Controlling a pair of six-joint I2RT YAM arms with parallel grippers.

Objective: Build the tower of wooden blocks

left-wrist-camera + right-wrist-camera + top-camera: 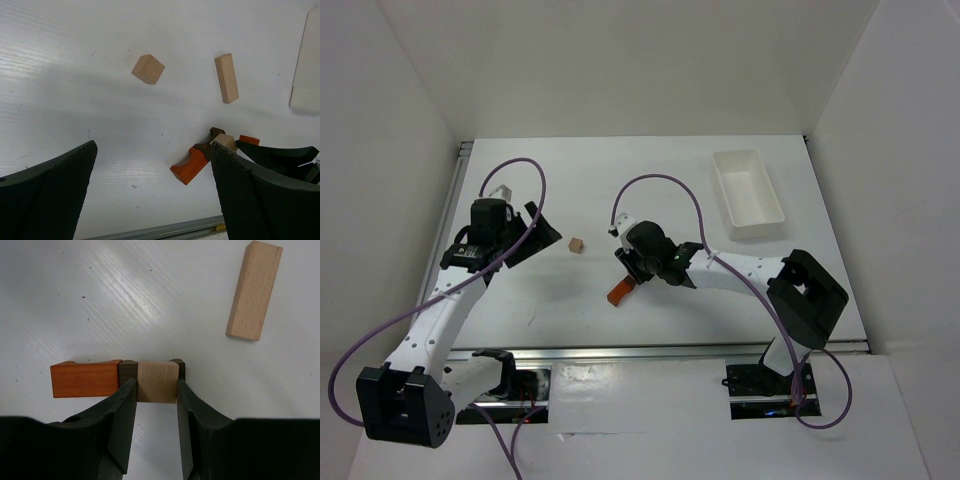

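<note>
My right tool [156,390] pinches the pale cube [157,381] on the long bar [85,380], which lies from half past seven to half past one; my left tool [154,150] is wide open

The white table [620,190] carries a white tray [724,195] near its far right corner. A loose pale cube [577,245] lies left of the middle. A pale bar [226,78] lies flat near the middle, and an orange-red block [619,294] lies closer to the near edge.
</note>
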